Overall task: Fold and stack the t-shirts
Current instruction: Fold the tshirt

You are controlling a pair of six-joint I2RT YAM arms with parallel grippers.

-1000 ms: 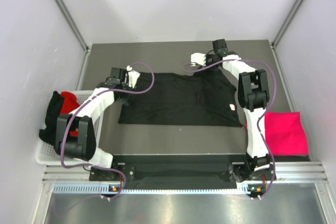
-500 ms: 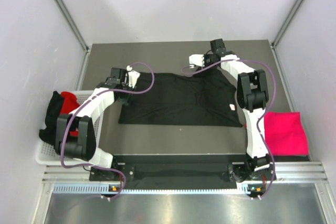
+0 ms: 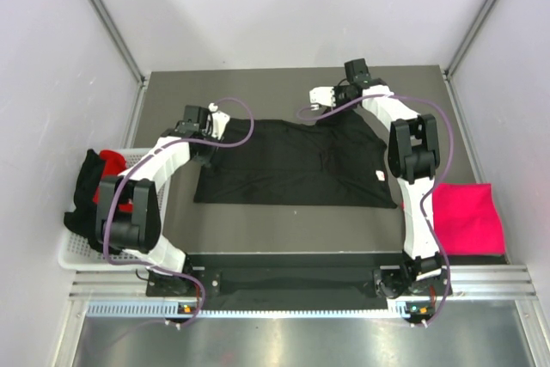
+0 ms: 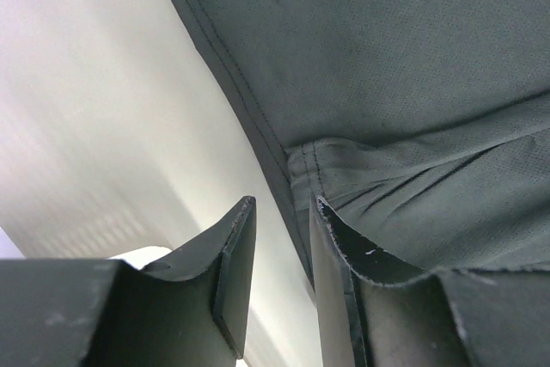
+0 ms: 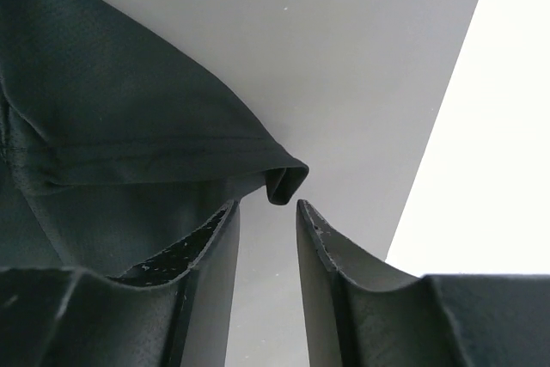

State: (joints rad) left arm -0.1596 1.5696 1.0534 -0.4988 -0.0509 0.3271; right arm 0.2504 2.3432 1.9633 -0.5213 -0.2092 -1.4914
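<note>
Seen from above, a black cloth t-shirt lies spread flat in the middle of a dark grey surface, with a small white tag near its right edge. A bright pink-magenta t-shirt lies folded at the right near edge of the surface, well apart from the black one. At the left edge a white wire basket holds a heap of black cloth and red cloth. The left gripper is low at the spread shirt's left edge, and the right gripper is at the shirt's far edge, right of centre. In the left wrist view, the left gripper has its two dark fingers a narrow gap apart. The stitched hem of the black t-shirt runs down into that gap beside the right-hand finger, with pale surface showing between the fingers, so nothing is pinched. In the right wrist view, the right gripper is likewise narrowly parted. A folded tip of the black t-shirt sits just above the gap, and more cloth lies behind the left-hand finger. Grey surface shows between the fingers.
</note>
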